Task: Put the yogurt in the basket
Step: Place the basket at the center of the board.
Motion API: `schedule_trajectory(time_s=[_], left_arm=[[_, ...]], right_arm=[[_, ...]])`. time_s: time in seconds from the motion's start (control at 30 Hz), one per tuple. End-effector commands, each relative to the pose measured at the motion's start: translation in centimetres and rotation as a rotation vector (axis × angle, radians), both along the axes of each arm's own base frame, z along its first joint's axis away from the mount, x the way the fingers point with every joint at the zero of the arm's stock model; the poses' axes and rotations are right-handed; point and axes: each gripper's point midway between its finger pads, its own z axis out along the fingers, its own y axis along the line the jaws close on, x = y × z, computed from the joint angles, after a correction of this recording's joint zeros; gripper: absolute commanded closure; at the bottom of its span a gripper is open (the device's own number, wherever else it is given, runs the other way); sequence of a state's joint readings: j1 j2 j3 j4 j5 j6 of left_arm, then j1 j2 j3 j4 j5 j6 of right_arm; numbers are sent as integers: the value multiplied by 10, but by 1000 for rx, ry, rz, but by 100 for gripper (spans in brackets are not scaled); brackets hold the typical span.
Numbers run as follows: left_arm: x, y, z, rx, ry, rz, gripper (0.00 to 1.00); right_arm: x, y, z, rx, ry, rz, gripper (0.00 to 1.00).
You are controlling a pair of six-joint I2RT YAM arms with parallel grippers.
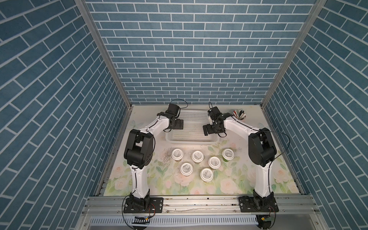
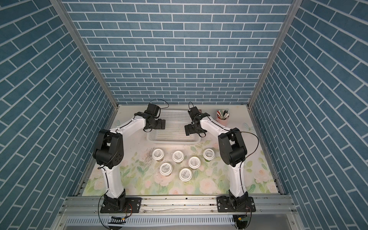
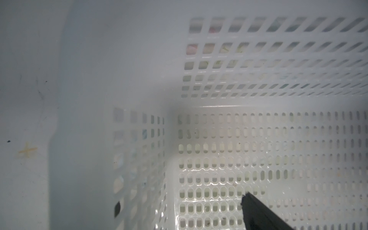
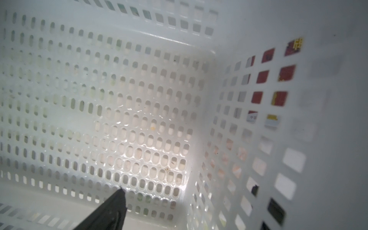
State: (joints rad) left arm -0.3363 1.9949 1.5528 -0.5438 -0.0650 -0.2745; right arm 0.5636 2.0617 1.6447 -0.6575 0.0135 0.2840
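- The left claw [image 1: 179, 125] and right claw [image 1: 206, 130] are spread wide with nothing gripped, and are held over opposite ends of the basket [image 1: 192, 141].
- The basket is seen as white plastic, rectangular and low-walled, with slotted holes in its floor.
- Six yogurt cups [image 1: 206, 174], round and white-lidded with grey print, are stood upright on the floral surface [image 1: 159, 179] just before the basket.
- Both arms are bent at the elbow and angled inward.

Six upright yogurt cups [image 1: 214, 161] near basket [image 1: 192, 141]
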Motion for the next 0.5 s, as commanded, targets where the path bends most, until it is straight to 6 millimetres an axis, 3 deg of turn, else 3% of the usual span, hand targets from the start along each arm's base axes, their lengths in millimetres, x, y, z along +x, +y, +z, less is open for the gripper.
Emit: schedule_trajectory(time_s=[0.0,0.2,0.47], left_arm=[[-1,-5,-12,45,27,-27,0],[-5,-7,-21,32,44,-38,0],[0,-19,-1,-22,-11,-87,0]], right_arm=[[6,16,8,31,-37,13,0],[5,15,6,27,-36,11,0],[13,13,15,28,-81,-16,0]])
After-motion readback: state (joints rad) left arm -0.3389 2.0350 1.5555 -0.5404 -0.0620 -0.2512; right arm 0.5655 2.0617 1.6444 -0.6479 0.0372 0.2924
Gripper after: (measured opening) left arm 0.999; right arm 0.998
